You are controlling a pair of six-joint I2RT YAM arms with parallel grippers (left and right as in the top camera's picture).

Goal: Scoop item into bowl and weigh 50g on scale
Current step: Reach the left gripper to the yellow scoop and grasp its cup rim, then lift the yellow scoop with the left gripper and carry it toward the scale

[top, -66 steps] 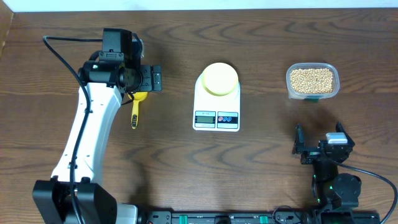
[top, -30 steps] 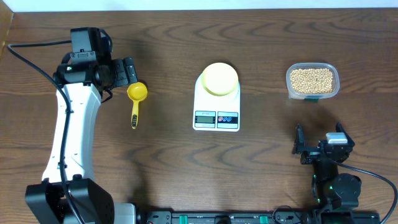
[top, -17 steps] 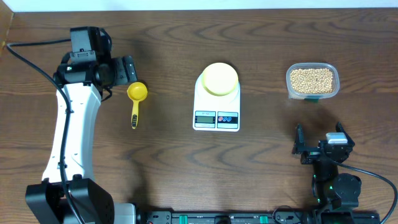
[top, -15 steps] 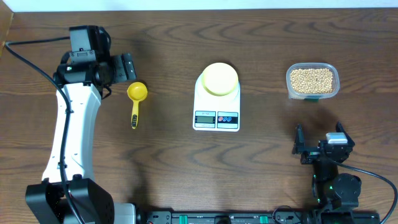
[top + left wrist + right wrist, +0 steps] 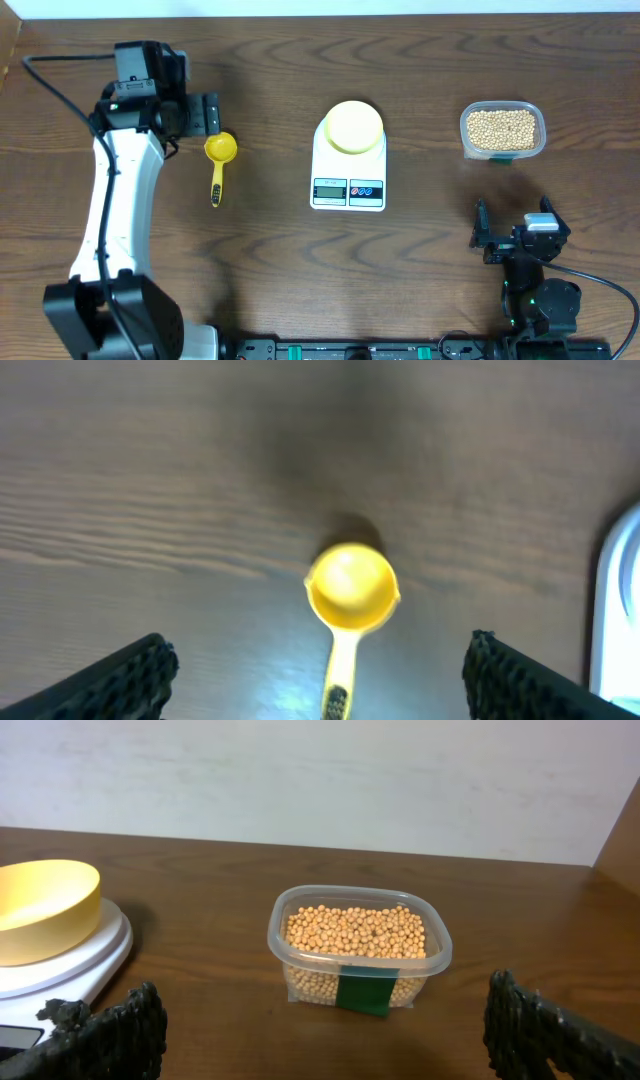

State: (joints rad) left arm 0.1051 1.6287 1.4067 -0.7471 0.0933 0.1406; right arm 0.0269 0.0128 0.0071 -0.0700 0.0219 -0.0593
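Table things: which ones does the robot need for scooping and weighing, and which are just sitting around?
Needed for the job:
- beans in the clear tub
- yellow scoop
- pale bowl, sitting on the scale
- white scale

Just there:
- wooden table
- white wall behind it
No other loose thing shows.

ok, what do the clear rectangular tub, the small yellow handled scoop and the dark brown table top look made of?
Clear rectangular tub: thin transparent plastic, likely; the tan beans show through its wall.
Small yellow handled scoop: moulded plastic, glossy, with soft highlights in its cup.
Dark brown table top: wood or wood-look laminate; grain lines, slight sheen, cannot tell which.
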